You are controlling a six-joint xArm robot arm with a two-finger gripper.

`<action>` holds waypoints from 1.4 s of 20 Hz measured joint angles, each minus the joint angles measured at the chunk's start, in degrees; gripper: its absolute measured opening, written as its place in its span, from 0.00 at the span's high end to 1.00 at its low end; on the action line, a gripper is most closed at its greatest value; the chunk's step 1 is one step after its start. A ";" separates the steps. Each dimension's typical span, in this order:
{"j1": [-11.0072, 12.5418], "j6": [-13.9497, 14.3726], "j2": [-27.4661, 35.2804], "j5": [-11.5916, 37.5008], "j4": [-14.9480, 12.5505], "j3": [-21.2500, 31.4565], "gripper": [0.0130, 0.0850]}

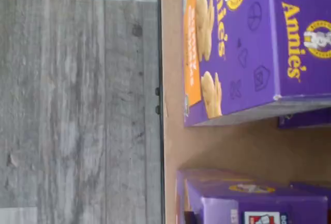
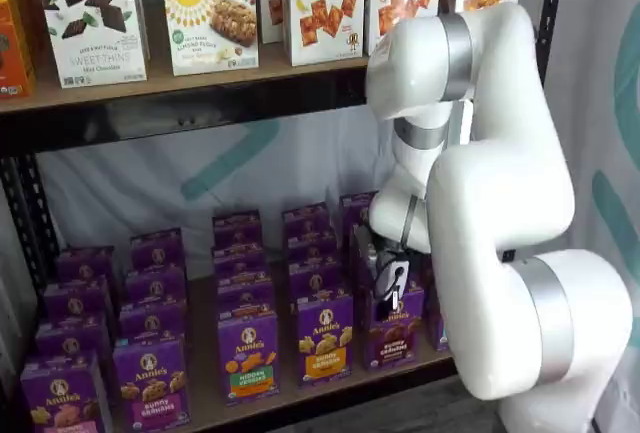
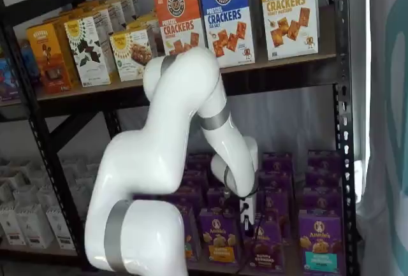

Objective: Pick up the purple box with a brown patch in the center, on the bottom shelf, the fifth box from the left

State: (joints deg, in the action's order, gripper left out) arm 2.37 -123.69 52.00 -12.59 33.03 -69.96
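The purple box (image 2: 394, 333) with dark brown crackers on its front stands in the front row of the bottom shelf (image 2: 204, 373), to the right of an orange-banded carton. My gripper (image 2: 390, 293) comes down on its top edge, and its fingers are closed on the box, whose upper part they hide. In both shelf views the white arm reaches in under the upper board. The same box (image 3: 268, 249) shows below my gripper (image 3: 247, 217). The wrist view shows none of my fingers, only the wooden board (image 1: 222, 146) and neighbouring purple cartons.
Several rows of purple Annie's cartons (image 2: 150, 378) fill the bottom shelf. An orange-banded purple carton (image 1: 232, 48) lies close in the wrist view, with grey floor (image 1: 77, 100) beyond the shelf edge. Cracker boxes (image 2: 325, 3) stand on the upper board. A black frame post (image 3: 341, 129) rises at the right.
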 joint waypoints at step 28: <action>-2.44 21.50 -28.20 -3.80 -19.99 29.53 0.72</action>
State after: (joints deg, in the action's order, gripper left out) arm -0.07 -102.19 23.80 -16.39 13.04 -40.42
